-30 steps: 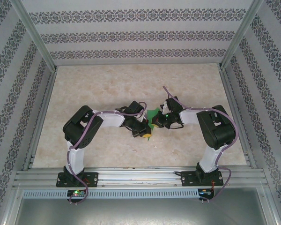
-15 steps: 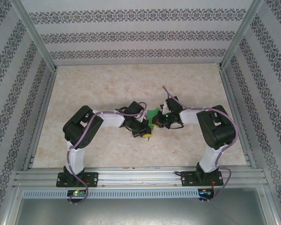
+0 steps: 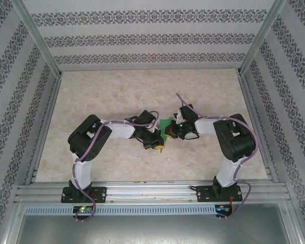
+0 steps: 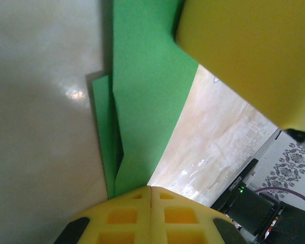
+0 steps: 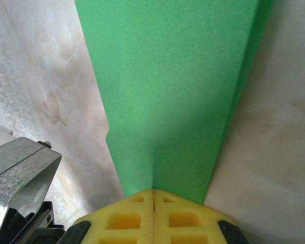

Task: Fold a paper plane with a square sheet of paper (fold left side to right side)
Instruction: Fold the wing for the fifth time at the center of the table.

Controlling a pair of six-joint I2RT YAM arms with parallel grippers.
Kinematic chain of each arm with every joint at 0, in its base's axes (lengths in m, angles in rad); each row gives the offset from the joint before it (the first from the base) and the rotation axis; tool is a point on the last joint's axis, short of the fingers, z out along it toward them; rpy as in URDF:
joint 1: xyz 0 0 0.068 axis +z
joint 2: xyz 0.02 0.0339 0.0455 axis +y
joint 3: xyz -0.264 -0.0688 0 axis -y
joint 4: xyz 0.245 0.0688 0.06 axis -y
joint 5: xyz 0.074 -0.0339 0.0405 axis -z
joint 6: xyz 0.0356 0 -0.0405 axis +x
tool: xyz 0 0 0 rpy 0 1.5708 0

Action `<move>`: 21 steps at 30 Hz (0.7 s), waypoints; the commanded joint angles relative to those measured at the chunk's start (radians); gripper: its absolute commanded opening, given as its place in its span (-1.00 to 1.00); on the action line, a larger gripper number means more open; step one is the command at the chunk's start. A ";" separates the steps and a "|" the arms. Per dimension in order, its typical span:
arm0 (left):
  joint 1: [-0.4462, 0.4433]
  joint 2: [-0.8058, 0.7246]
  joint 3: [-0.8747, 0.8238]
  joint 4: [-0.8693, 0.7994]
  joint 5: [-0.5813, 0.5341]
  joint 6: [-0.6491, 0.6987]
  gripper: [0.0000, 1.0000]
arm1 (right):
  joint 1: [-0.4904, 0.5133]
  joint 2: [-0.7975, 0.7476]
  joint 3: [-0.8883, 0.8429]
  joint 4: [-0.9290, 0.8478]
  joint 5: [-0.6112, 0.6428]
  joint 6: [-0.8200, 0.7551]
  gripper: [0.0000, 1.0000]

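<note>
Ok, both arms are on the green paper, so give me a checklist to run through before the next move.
1. Left jaws shut on the green paper: ok.
2. Right jaws shut on the same paper: ok.
3. The two sets of jaws apart from each other: ok.
4. Folded layers flush: not ok, one layer's edge sticks out in the left wrist view.
5. Paper lying flat on the table: cannot tell.

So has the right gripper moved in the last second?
No. In the top view the right gripper sits at the same spot relative to the front rail, shut on the folded green paper.
</note>
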 commanded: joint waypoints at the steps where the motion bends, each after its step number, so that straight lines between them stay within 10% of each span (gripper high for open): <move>1: -0.016 -0.019 -0.026 -0.020 -0.025 -0.010 -0.97 | 0.007 0.069 -0.032 -0.143 0.132 -0.021 -1.00; 21: -0.023 -0.021 -0.040 -0.148 -0.014 0.082 -0.97 | 0.005 0.075 -0.014 -0.187 0.147 -0.042 -1.00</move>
